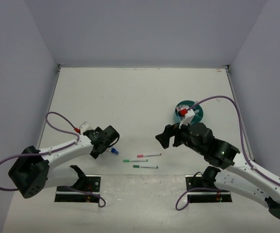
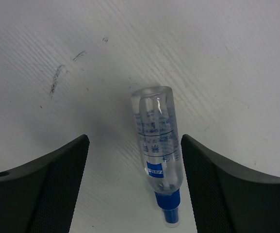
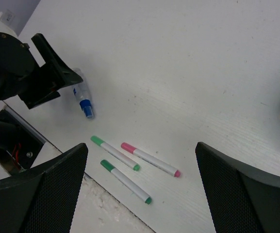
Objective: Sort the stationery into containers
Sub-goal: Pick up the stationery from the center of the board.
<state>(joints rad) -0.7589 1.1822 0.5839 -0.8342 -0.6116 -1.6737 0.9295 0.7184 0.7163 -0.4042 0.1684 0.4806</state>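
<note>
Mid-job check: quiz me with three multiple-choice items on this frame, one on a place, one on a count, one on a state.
1. Where does the clear tube lie?
A) in the cup
B) on the table between the left gripper's fingers
C) by the right arm's base

2. How many pens lie on the table?
A) one
B) five
C) three

3. The right gripper is:
A) open and empty
B) shut on a pen
C) shut on the tube

1 B: the left wrist view shows it flat between open fingers.
2 C: two green, one pink.
3 A: its fingers stand wide apart, gripping nothing.
</note>
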